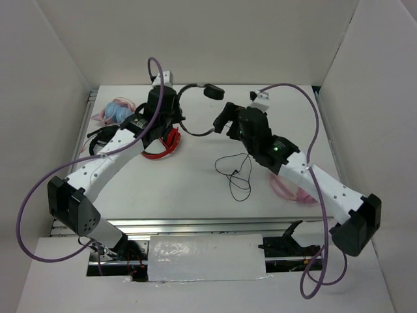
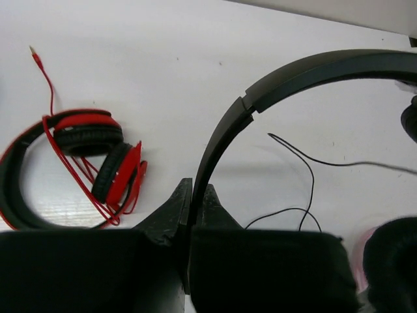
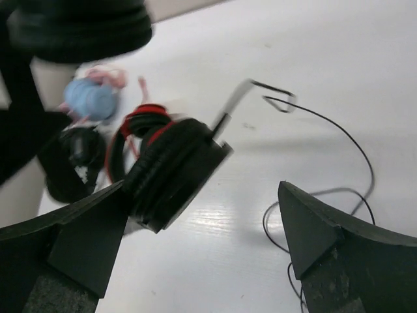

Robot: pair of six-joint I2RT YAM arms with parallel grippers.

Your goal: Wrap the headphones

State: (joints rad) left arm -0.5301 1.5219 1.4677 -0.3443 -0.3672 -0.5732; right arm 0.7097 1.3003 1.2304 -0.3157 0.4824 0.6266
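While the black headphones [image 1: 213, 91] are held up off the white table [image 2: 163, 52] between the 2 arms, the wrapping itself looks not yet begun: their thin cable [image 2: 312, 186] lies in loose loops on the tabletop below, with no turn around the band that I can see. The left gripper [image 2: 192, 208] is clamped on the headband [image 2: 293, 75], a flat, matte black arc with a stepped joint. The right gripper [image 3: 201, 195] stands wide apart and grasps nothing; 1 earcup [image 3: 172, 171], a round, ridged black puck on a pale slender stem, hangs blurred between its fingers, close to one of them. What remains, I judge, is gathering the cable and winding it. Beside the left arm lie glossy red-and-black headphones [image 2: 78, 140] with a red cord
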